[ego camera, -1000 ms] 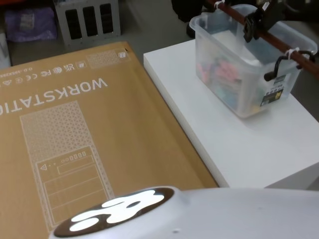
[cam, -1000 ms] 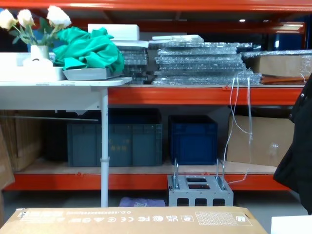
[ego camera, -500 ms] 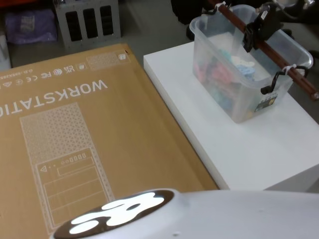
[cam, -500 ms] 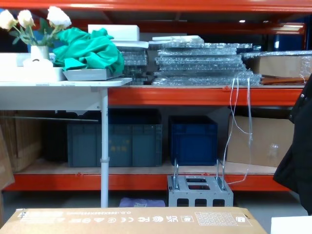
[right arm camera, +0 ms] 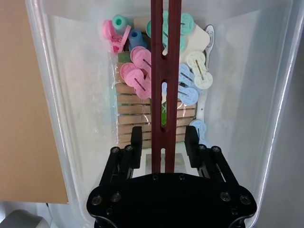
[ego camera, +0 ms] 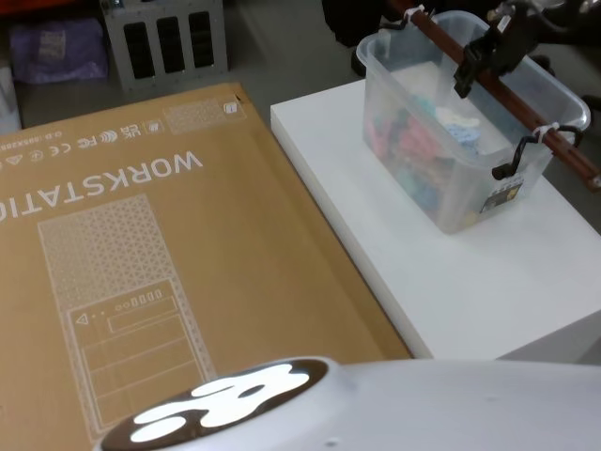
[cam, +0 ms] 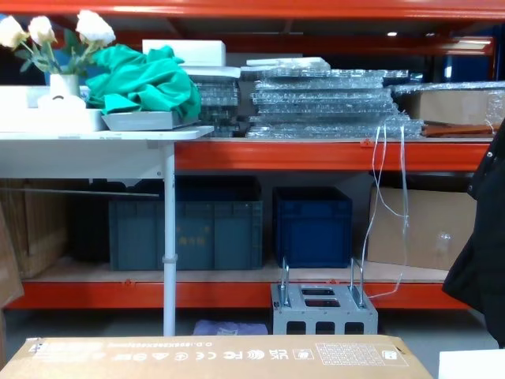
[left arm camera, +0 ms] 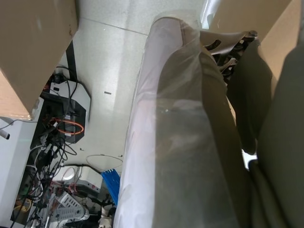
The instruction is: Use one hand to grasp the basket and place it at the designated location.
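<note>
Basket (ego camera: pixel 451 141): clear tub on the white platform (ego camera: pixel 441 272), far right; contents blurred through its walls.
Handle bar (right arm camera: pixel 163 71): ends cut off.
Right gripper (right arm camera: pixel 164 142): fingers spread either side of the bar, not touching.
Left gripper: jaw state cannot be told.

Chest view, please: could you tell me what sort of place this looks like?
Probably a warehouse or storeroom used as a lab: orange steel racking, blue-grey crates on its lower shelf, and bubble-wrapped stacks above.
</note>
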